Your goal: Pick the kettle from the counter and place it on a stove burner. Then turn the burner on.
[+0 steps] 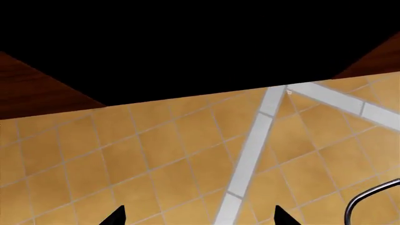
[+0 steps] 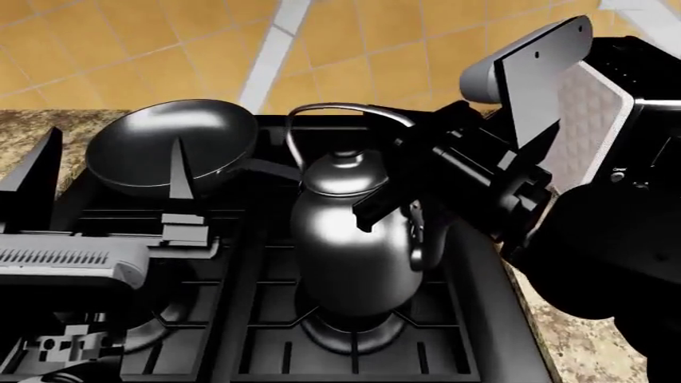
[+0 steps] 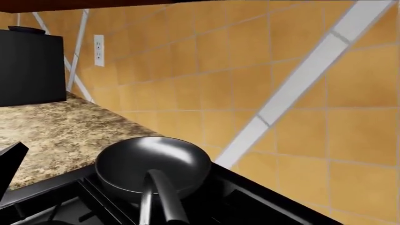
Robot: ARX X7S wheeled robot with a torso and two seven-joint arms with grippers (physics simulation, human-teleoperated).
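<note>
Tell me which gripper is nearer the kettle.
Right. The right gripper is against the kettle by its lid; the left gripper is apart, in front of the frying pan.

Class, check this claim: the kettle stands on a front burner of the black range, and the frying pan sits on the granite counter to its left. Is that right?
Not quite. The kettle is still held above a front stove burner, and the frying pan sits on the range's back grate, not on the counter. The head view shows it; the right wrist view confirms the pan on the black range beside the granite.
</note>
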